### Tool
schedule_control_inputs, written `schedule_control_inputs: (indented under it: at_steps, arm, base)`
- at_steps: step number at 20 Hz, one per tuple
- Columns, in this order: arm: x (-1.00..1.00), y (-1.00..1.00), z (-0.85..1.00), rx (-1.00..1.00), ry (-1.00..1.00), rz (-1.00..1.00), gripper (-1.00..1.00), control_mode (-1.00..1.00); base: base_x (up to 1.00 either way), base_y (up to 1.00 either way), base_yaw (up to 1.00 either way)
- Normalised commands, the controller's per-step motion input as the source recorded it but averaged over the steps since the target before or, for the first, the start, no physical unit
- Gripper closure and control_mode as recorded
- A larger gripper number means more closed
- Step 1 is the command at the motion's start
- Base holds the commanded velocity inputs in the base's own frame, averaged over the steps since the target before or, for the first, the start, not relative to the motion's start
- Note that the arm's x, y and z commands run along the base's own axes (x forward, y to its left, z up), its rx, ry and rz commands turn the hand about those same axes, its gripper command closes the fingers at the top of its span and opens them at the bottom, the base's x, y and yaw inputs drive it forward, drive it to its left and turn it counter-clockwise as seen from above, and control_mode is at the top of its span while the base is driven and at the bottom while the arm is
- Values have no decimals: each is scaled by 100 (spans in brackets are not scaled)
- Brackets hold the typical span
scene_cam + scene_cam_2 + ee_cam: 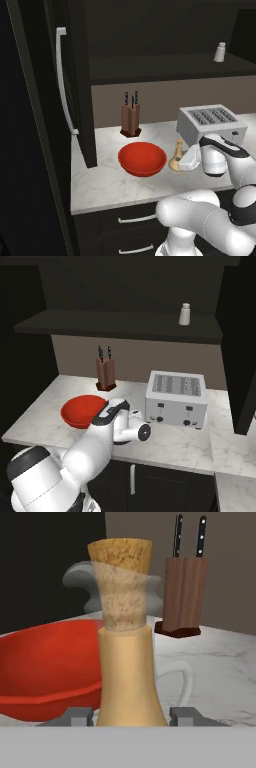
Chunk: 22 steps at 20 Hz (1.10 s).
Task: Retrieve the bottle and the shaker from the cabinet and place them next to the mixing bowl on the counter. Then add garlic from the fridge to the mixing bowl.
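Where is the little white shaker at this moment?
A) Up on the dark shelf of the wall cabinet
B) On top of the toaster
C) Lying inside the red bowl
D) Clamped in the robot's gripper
A: the shaker stands upright on the dark cabinet shelf, high above the toaster, while the gripper is down at the counter around the tan bottle beside the mixing bowl.

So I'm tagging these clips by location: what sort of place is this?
A home kitchen, rendered. A toaster and a knife block stand on the marble counter, with drawers below, a dark wall cabinet above, and a tall black fridge at the left.
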Motion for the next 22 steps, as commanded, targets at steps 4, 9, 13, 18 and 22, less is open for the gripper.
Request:
schedule_control_inputs:
  at_steps: [4, 9, 13, 18, 22]
  arm:
    - [18, 0, 0, 0, -1, 0, 100, -100]
    - [1, 0, -21, 0, 0, 0, 100, -100]
    - [0, 0, -34, 0, 0, 0, 100, -100]
    - [0, 0, -17, 0, 0, 0, 100, -100]
    - [0, 0, 0, 0, 0, 0, -100, -100]
  base:
    - [0, 0, 0]
    - [0, 0, 0]
    - [0, 0, 0]
    - [0, 0, 0]
    - [0, 0, 0]
